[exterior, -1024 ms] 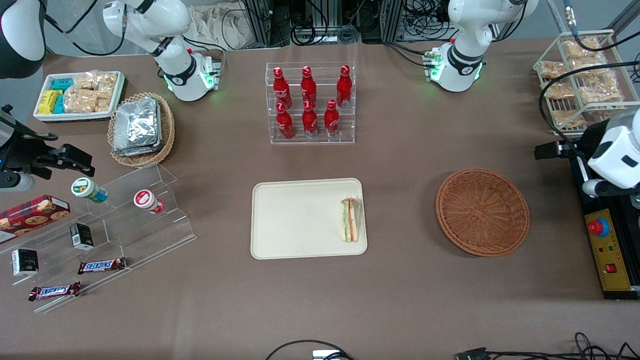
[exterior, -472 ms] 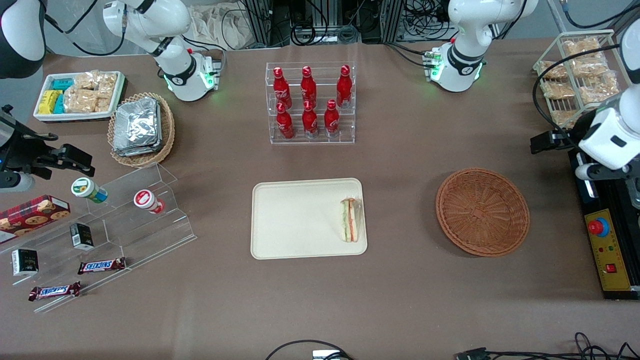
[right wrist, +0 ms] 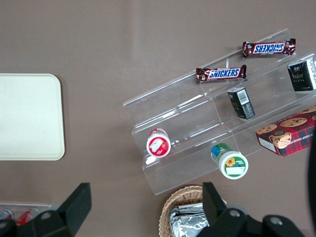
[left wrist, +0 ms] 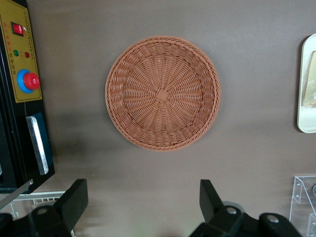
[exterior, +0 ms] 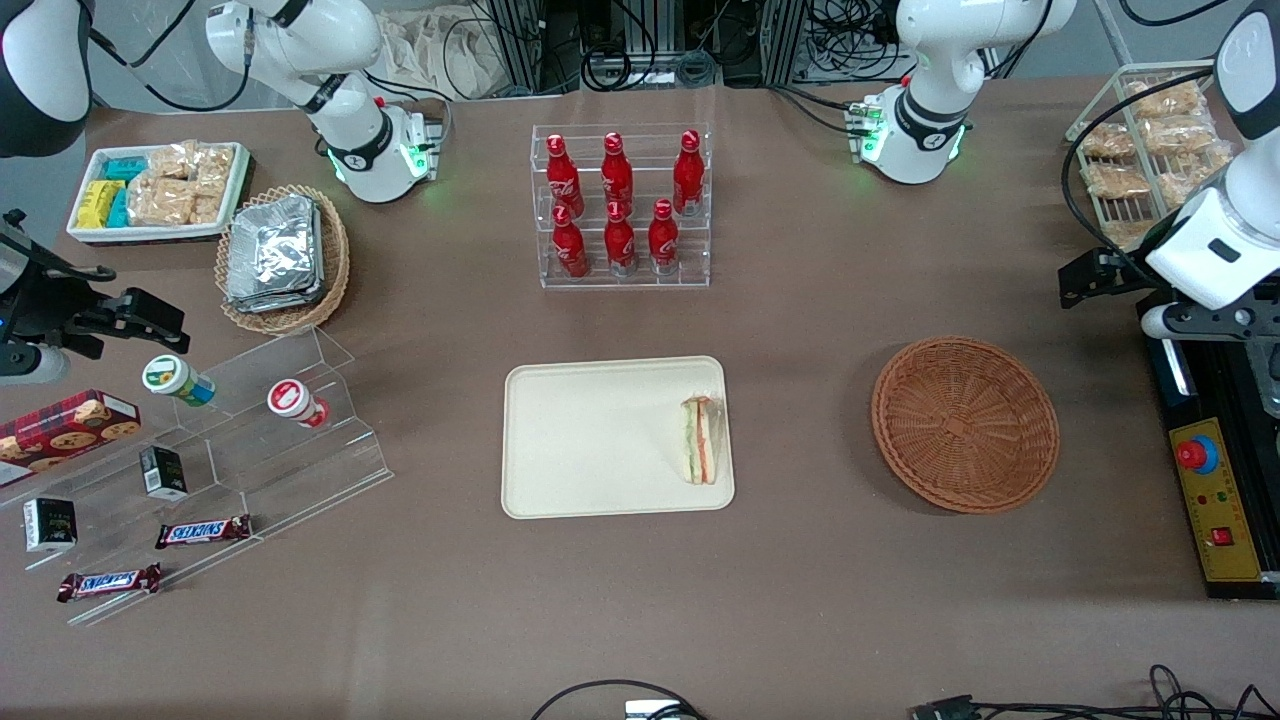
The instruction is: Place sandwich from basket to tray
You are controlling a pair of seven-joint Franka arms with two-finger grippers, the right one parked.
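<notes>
In the front view, the sandwich (exterior: 702, 439) is seen lying on the tray (exterior: 590, 440), the basket (exterior: 965, 423) empty; the gripper (exterior: 1085, 277) has stayed at about the same height. In the left wrist view, its fingers (left wrist: 74, 198) are spread wide, nothing held.

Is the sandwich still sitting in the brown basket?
No, the basket holds nothing; the sandwich lies on the tray, and the open gripper hangs above the table near the basket.
</notes>
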